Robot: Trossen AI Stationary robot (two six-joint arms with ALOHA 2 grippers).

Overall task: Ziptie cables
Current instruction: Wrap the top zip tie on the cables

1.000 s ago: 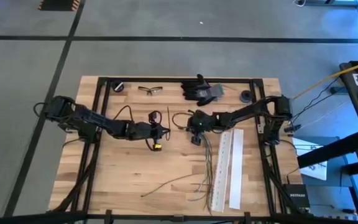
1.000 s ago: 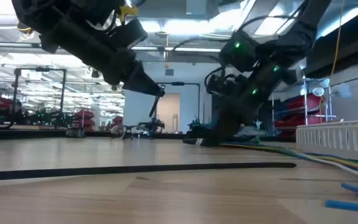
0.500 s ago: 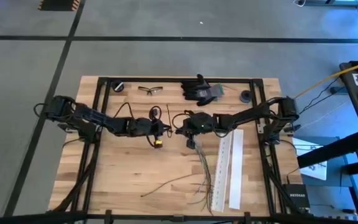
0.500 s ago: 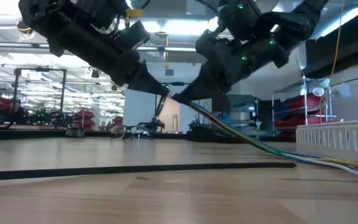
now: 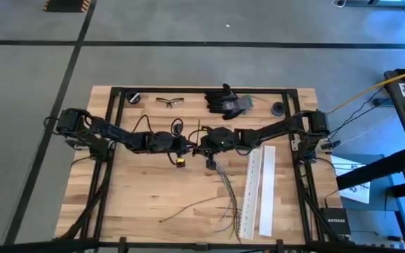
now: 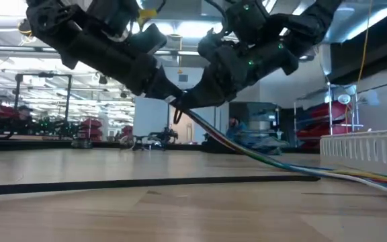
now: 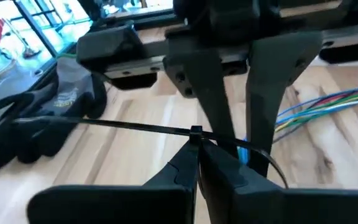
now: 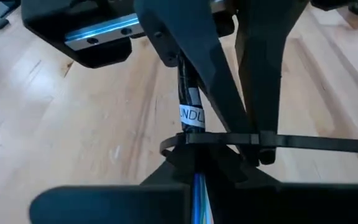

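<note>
The cables (image 5: 228, 191) form a bundle of thin coloured wires, raised at one end at mid-table. That end carries a white label (image 8: 191, 115). A black zip tie (image 7: 104, 124) lies across this end, and its loop (image 8: 169, 144) curls around the bundle. My left gripper (image 5: 188, 145) is shut on the zip tie. My right gripper (image 5: 202, 145) faces it tip to tip and is shut on the cables. Both are held above the wood in the low view, my left gripper (image 6: 173, 99) and my right gripper (image 6: 187, 107). My left gripper pinches the zip tie at its small square head (image 7: 196, 132) between its fingertips, coming from the table's left and slanting down. The strap sticks out sideways, clear of the table. My right gripper pinches the cable bundle near its labelled end (image 8: 190, 138), coming from the table's right and slanting down. The held end is lifted. The rest of the cables (image 6: 281, 163) slope down and trail along the table toward its near edge.
Two white strips, one perforated and one plain, lie right of the cables. A loose wire (image 5: 188, 206) lies near the front. Black gloves (image 5: 226, 102), safety glasses (image 5: 169, 102) and small black parts (image 5: 278, 109) sit along the far edge. A small yellow-and-black piece (image 5: 178, 163) is attached to my left arm.
My right gripper has risen from the table and moved toward the table's left until it meets my left gripper, lifting the cables' held end while their other ends stay on the table. My left gripper has edged slightly right toward it.
</note>
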